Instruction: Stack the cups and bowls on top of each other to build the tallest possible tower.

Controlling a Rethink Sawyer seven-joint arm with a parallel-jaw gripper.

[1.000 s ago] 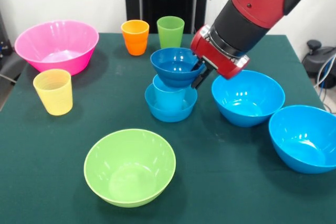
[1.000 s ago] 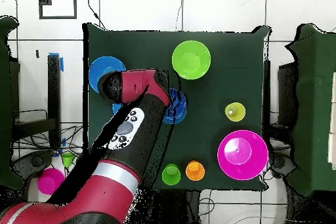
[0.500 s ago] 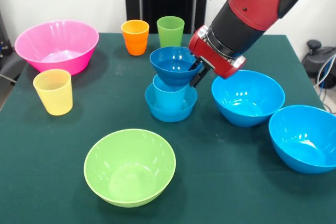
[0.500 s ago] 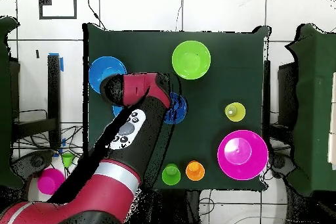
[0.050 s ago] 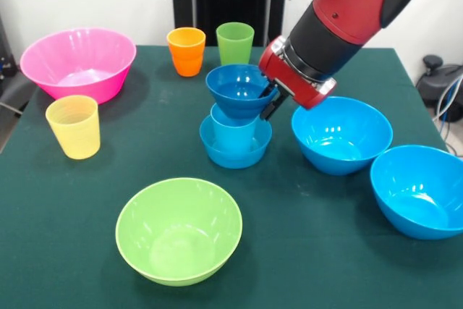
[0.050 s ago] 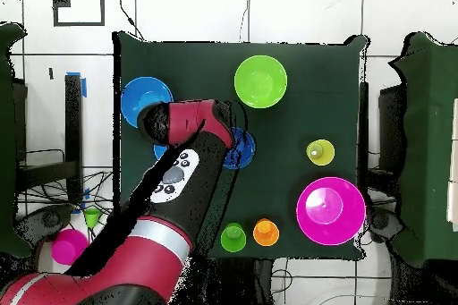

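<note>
Tower (image 5: 236, 124) mid-table: small blue bowl (image 5: 236, 151) at base on the green cloth, light blue cup (image 5: 233, 130) standing upright inside it, darker small blue bowl (image 5: 239, 90) seated on the cup's rim, slightly tilted. Gripper (image 5: 269, 100) at the right rim of that top bowl, one dark finger inside the rim and one outside, closed on the bowl's wall. Red and black arm (image 5: 340, 16) slanting down from upper right.

Pink ribbed bowl (image 5: 78, 62) at far left corner of table (image 5: 325, 251), partly over the edge. Yellow cup (image 5: 73, 126) upright just in front of it, near left edge. Orange cup (image 5: 186, 51) and green cup (image 5: 235, 43) upright, side by side near far edge, apart from each other and behind the tower. Lime green bowl (image 5: 179, 229) near front edge, well apart from the tower. Two large bright blue bowls on the right: one (image 5: 341, 134) just right of the tower, the other (image 5: 420, 190) at the right edge, rims touching or nearly so; cannot tell which.

Overhead: arm covering most of the tower, only a blue arc (image 6: 243, 148) visible; one large blue bowl (image 6: 143, 98) exposed near the table corner; lime green bowl (image 6: 260, 80) by the far edge.
</note>
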